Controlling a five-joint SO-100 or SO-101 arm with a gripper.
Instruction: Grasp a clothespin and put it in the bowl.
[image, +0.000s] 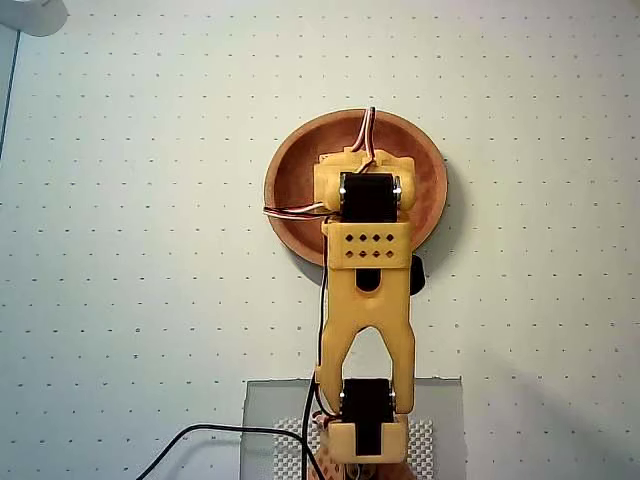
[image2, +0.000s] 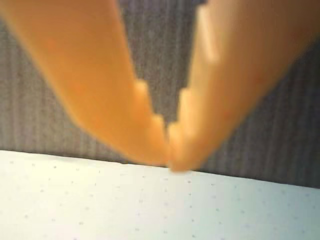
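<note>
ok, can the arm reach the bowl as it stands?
Probably yes: overhead, the arm extends over the bowl, with nothing visible blocking it. The gripper looks shut and empty in the wrist view; no clothespin shows.

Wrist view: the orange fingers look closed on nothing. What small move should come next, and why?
Probably draw the arm back off the bowl. The fingers meet at their tips, empty, no clothespin shows in either view, and the arm hides much of the bowl, where it may lie.

Showing as reddish-brown wood with a smooth, faintly satin finish: the bowl (image: 290, 190). Looking like matt yellow plastic: the arm (image: 368, 300) and its jaws. Appearing as matt white dotted sheet: the worktop (image: 130, 200). Showing fine ribbing: the grey backdrop (image2: 60, 125).
</note>
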